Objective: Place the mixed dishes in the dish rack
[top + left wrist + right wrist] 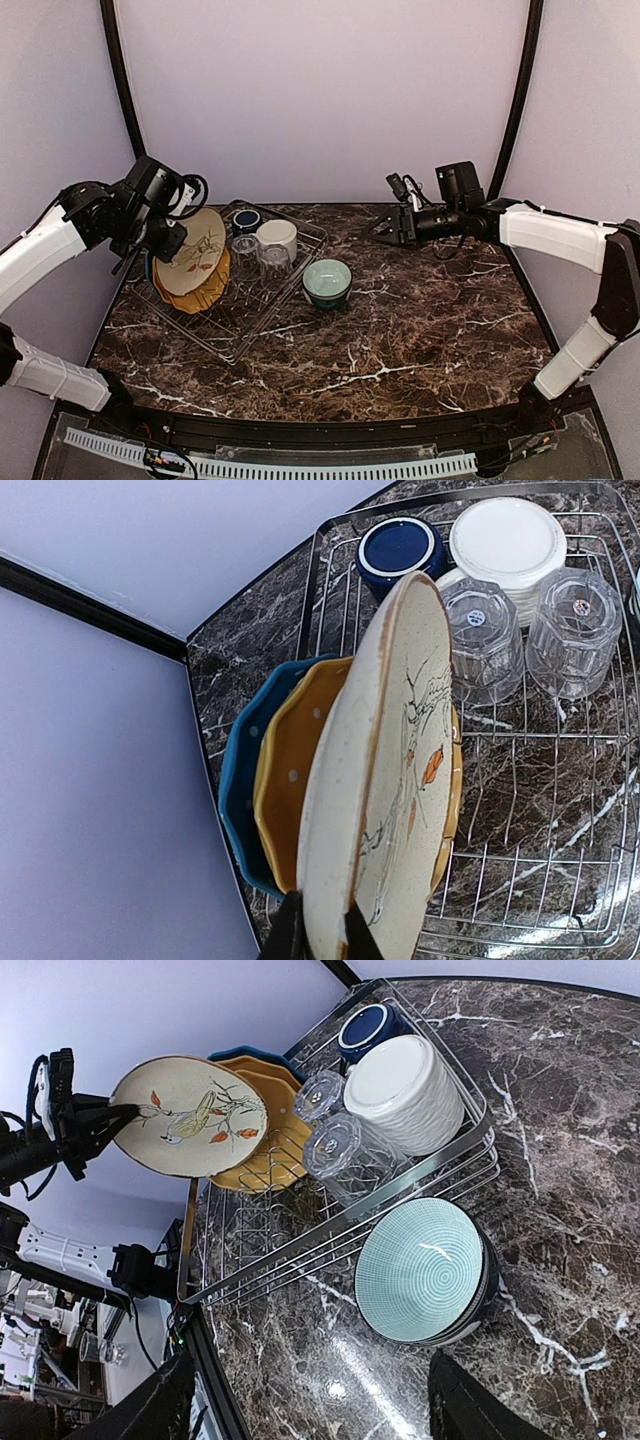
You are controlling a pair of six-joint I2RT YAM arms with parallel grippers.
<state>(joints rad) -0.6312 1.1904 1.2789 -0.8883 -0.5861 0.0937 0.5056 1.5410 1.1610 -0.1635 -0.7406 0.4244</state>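
One dark marble tabletop (420, 330), pale walls (320, 90)

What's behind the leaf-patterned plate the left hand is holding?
The mustard-yellow plate stands directly behind the cream leaf-patterned plate, and the blue dotted plate stands behind that. Only their rims and edge strips show. The rest of both faces is covered.

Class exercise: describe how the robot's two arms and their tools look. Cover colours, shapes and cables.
The left arm and right arm have white rounded shells and black joints. Black camera blocks and looped black cables sit at both wrists. The left tool and right tool are black and two-fingered.
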